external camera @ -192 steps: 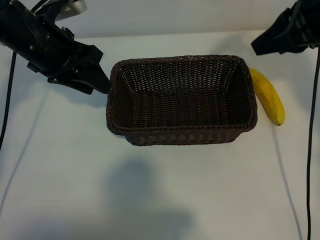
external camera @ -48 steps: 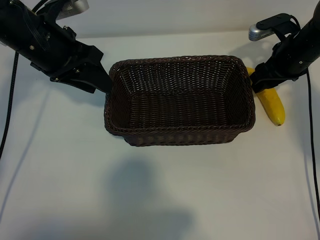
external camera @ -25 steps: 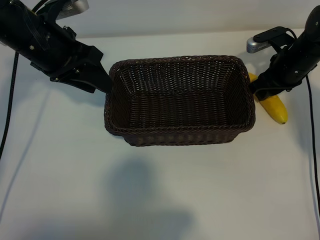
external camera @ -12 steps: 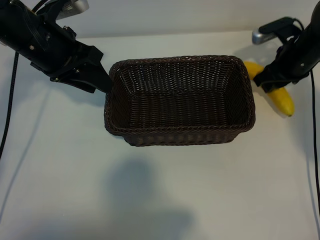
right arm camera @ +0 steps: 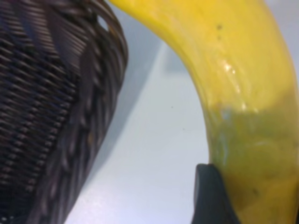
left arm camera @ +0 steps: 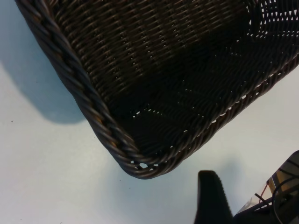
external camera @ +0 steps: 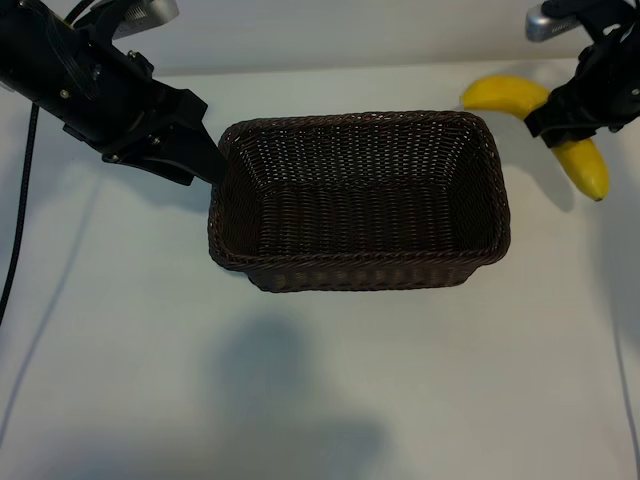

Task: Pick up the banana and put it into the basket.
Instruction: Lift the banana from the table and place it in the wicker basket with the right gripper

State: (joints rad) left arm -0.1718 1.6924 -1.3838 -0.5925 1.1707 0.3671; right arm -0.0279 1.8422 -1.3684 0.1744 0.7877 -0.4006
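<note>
1. Right gripper (external camera: 567, 128) is clamped across the middle of the banana (external camera: 520, 95), holding it clear of the worktop (external camera: 320, 380) at the far right of the exterior view.
2. Seen from the right wrist, the banana's yellow skin fills much of the frame, with one dark gripper finger (right arm camera: 212, 196) pressed against its side (the other finger is out of sight).
3. From the exterior view, the banana curves out on both sides of the right gripper: one end points toward the basket's far right corner, the other hangs down to the right.
4. Nearest the camera lies bare white worktop, crossed by a soft shadow.
5. Beyond that sits the basket (external camera: 360, 270), dark brown wicker, upright, its inside holding nothing.
6. Just past the basket's left end is the left gripper (external camera: 205, 160), its dark body meeting the rim at the far left corner.
7. Its fingers stand apart, though whether they pinch the basket's rim cannot be told from these views (the left wrist view shows only a basket corner (left arm camera: 140, 158) and one finger tip (left arm camera: 210, 196) beside it).
8. The banana is outside the basket, above and to the right of its far right corner.
</note>
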